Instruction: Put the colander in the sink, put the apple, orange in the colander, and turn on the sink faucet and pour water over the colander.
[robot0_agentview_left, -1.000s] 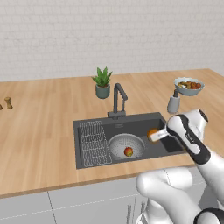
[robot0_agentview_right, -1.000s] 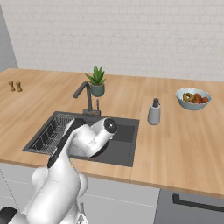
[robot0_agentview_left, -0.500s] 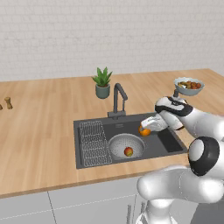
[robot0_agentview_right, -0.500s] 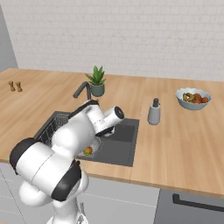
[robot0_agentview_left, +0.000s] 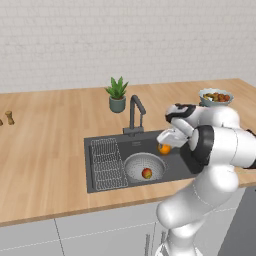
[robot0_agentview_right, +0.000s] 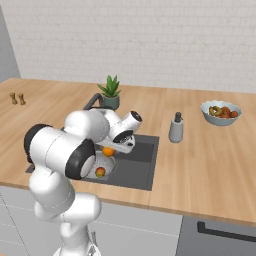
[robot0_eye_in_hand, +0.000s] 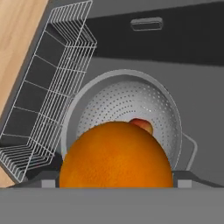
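My gripper (robot0_agentview_left: 166, 144) is shut on the orange (robot0_agentview_left: 164, 149), which hangs over the dark sink (robot0_agentview_left: 91, 167) just right of the colander's rim. In the hand view the orange (robot0_eye_in_hand: 116, 155) sits between the fingers, right above the colander (robot0_eye_in_hand: 127, 103). The silvery perforated colander (robot0_agentview_left: 141, 165) stands in the middle of the basin. The red apple (robot0_agentview_left: 147, 173) lies inside it and peeks out behind the orange as the apple (robot0_eye_in_hand: 141, 124). The dark faucet (robot0_agentview_left: 135, 112) rises at the sink's back edge, and no water runs from it.
A wire rack (robot0_agentview_left: 106, 161) fills the sink's left part. A potted plant (robot0_agentview_left: 117, 95) stands behind the faucet. A soap dispenser (robot0_agentview_right: 175, 128) and a fruit bowl (robot0_agentview_right: 221, 112) stand on the counter to the right. Two small shakers (robot0_agentview_left: 9, 117) are far left.
The arm has swung round and carried the orange left, from the sink's right side to above the colander's edge. The apple and the colander have stayed put.
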